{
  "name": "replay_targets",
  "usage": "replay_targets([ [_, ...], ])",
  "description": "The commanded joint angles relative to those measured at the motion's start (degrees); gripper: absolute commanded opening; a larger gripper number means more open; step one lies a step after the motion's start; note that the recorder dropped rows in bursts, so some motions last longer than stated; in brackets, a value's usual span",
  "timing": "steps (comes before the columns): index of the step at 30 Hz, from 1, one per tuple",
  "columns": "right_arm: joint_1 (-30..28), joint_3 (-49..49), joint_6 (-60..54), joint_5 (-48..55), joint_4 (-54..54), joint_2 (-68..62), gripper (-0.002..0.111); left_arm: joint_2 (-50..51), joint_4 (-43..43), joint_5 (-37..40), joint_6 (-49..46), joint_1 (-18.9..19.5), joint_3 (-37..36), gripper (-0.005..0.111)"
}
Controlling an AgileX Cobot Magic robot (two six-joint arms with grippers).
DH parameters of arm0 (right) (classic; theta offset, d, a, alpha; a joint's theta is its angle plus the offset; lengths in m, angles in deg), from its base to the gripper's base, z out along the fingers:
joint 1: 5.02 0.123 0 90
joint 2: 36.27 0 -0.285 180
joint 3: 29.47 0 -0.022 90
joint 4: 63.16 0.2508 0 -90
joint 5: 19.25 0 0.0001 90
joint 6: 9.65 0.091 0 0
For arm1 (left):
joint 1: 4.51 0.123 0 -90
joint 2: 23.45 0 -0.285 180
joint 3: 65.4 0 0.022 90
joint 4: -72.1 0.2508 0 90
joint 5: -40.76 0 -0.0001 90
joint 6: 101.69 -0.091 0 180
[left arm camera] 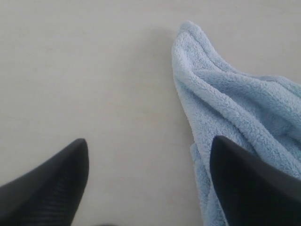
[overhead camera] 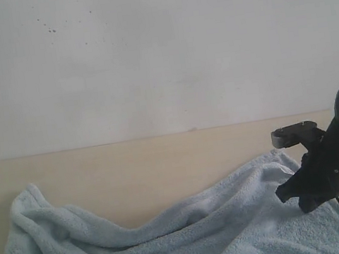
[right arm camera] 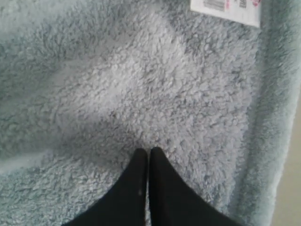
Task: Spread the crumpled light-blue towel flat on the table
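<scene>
- A plain white-grey wall fills the upper half of the exterior view, evenly lit and matte.
- Tiny dark specks dot the wall toward its upper left, with 2 close together and fainter ones scattered nearby.

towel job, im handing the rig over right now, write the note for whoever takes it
Left gripper: open, empty, above bare table beside the far left corner of the towel.
Right gripper: shut, tips down on the towel near its hem and white tag; no fabric seen between the jaws.
Done: towel mostly opened out on the table.
Left: long ridges run across its middle and left side; likely pull the corners apart to flatten. Near edge is out of view.
</scene>
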Motion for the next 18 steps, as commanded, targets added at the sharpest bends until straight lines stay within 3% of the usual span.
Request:
replay_targets([
  [1,0.0,0.0,0.4,1.1,-1.3,-1.6,0.001,0.4,0.0,0.5,0.6,0.0,-0.1,0.068],
  [9,-3.8,0.0,13.1,0.6,-15.9,-1.6,0.001,0.4,0.0,0.5,0.6,0.0,-0.1,0.068],
  [18,-19.8,0.0,15.3,4.7,-18.7,-1.5,0.001,0.4,0.0,0.5,0.6,0.0,-0.1,0.068],
])
